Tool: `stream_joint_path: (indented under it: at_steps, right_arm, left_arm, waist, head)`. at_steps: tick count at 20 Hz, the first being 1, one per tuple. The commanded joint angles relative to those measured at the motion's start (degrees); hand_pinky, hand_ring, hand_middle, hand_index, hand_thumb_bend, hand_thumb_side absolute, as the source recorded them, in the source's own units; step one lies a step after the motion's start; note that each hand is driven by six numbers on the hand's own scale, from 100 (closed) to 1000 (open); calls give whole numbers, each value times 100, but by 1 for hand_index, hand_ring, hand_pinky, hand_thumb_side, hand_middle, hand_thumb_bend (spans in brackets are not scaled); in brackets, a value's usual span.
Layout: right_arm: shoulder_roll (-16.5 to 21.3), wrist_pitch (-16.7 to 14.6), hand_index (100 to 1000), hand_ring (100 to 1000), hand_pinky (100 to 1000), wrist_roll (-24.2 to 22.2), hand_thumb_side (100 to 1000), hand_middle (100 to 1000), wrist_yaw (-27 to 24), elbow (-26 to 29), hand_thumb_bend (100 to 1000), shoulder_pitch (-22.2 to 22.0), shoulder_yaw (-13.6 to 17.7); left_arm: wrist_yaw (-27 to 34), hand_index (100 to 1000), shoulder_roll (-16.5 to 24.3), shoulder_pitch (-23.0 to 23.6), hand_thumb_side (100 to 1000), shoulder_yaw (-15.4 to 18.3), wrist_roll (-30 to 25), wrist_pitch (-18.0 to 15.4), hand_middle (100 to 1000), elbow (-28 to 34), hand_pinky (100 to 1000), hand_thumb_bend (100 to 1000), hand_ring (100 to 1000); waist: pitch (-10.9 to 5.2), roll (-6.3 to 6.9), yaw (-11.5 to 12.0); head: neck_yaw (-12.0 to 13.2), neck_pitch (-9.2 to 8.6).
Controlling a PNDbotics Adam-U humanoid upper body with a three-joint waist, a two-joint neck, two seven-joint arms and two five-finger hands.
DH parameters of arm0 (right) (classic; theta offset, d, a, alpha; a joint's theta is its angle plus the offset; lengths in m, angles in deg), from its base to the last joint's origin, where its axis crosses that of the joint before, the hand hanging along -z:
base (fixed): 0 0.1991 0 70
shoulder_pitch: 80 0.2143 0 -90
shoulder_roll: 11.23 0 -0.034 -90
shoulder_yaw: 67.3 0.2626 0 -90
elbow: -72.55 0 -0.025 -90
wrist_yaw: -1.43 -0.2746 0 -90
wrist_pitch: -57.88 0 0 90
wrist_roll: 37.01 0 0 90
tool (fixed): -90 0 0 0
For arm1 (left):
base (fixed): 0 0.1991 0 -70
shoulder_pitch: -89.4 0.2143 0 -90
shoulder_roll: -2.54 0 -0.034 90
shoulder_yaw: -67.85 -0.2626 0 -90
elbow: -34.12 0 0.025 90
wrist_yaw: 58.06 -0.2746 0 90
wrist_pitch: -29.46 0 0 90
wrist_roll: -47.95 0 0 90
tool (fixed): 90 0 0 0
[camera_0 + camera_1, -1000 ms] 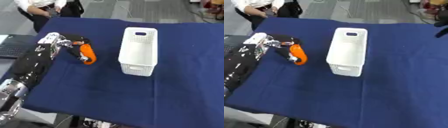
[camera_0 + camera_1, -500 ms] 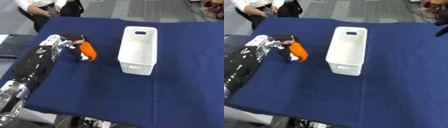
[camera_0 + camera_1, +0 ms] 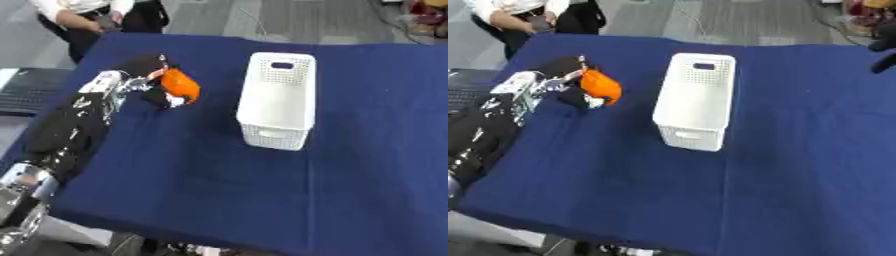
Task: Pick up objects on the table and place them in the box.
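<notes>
Orange object: held in the left hand, whose dark fingers curl round it from the far side; a white bit shows beneath.
Height: just above the blue cloth, judged lifted for carrying.
White box: upright and open-topped, to the right of the hand, near but apart.
Likely next: carry rightward over the rim.
Right hand: only a dark shape at the right eye view's upper right edge; fingers unreadable.

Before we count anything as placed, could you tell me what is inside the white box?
Nothing shows inside the white box; its walls hide part of the floor. The orange object is outside it, in the left hand.
</notes>
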Motion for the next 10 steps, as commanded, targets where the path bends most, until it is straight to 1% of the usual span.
stream_joint_path:
  at_steps: [1, 6, 8, 10]
  right_arm:
    - [79, -8, 690, 603, 446, 11, 950, 677, 10, 87, 100, 11, 43]
    - [95, -7, 690, 603, 445, 12, 951, 677, 11, 80, 100, -16, 40]
    - [94, -7, 690, 603, 445, 11, 950, 677, 10, 80, 100, -17, 40]
    - [94, -6, 690, 603, 445, 8, 951, 677, 7, 79, 100, -15, 36]
  left_arm:
    - [517, 312, 344, -213, 617, -21, -31, 64, 110, 198, 100, 100, 100]
    - [1812, 318, 343, -387, 611, -204, -586, 258, 100, 291, 100, 100, 100]
    - [2145, 315, 339, -460, 611, -303, -767, 321, 100, 412, 100, 100, 100]
    - [2337, 312, 333, -545, 611, -395, -909, 359, 100, 532, 100, 100, 100]
  waist:
    - [-108, 6, 31]
    - [-141, 25, 60]
    - [-147, 29, 58]
    - [-149, 35, 55]
  head:
    - [1, 4]
    - [35, 4]
    - [8, 4]
    - [-21, 4]
